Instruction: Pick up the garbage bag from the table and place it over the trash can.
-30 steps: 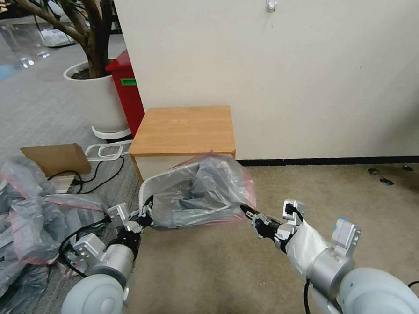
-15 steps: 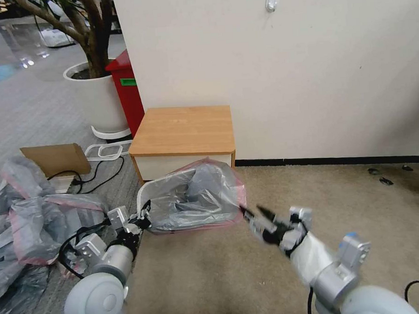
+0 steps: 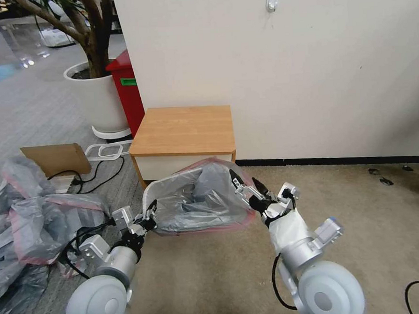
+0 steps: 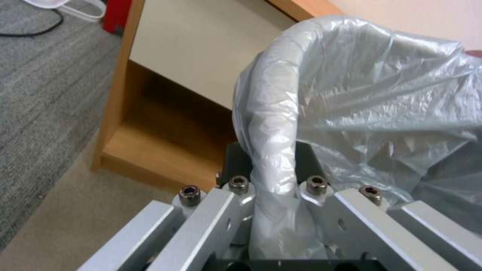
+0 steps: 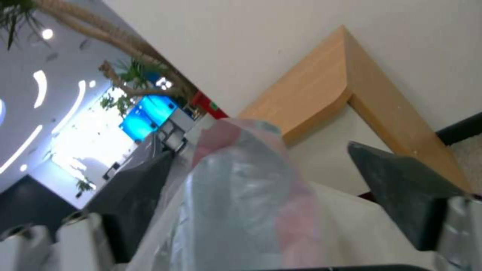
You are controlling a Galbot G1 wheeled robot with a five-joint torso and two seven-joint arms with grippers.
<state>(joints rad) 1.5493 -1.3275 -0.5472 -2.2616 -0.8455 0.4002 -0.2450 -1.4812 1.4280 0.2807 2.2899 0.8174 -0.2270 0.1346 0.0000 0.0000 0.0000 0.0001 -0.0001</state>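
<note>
Since a moment ago the right claw (image 3: 245, 185) has swung in to the garbage bag (image 3: 197, 200), fingers spread around its pink-rimmed edge (not pinching). Left claw (image 3: 147, 216) grips bag and trash can (image 3: 148, 194) rim together, before the worktop (image 3: 184, 130).
</note>
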